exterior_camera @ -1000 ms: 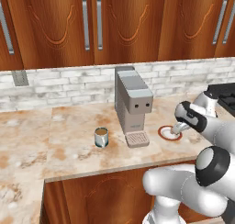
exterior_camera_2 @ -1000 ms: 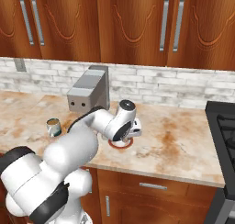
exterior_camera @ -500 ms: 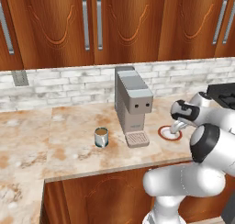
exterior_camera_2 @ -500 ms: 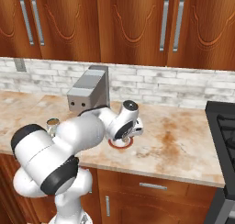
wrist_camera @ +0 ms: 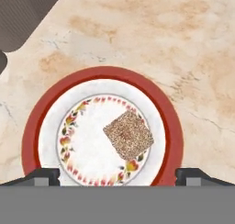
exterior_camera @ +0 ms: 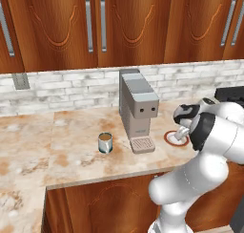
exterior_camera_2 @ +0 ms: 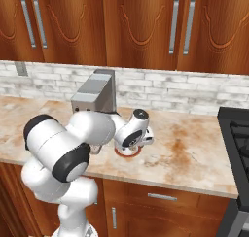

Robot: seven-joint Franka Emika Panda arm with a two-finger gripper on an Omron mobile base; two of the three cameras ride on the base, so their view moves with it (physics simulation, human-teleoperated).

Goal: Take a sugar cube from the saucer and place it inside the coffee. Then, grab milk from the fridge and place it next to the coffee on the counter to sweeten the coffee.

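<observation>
The saucer, white with a red rim and a flowered ring, lies on the counter just right of the coffee machine. On it rests the sugar cube, speckled tan, right of the plate's middle. My gripper hangs straight above the saucer, open, its fingertips spread wider than the cube and not touching it. From the right base camera the gripper covers most of the saucer. The coffee, a small mug with brown liquid, stands left of the machine. Milk and fridge are out of view.
The grey coffee machine stands between mug and saucer, close to my hand's left. A dark stove borders the counter on the right. Brick backsplash and wooden wall cabinets rise behind. The counter turns a corner at front left.
The arm's elbow has swung up and away from the cameras, while the hand has stayed over the saucer, a little lower. Cube, saucer and mug have not moved.
</observation>
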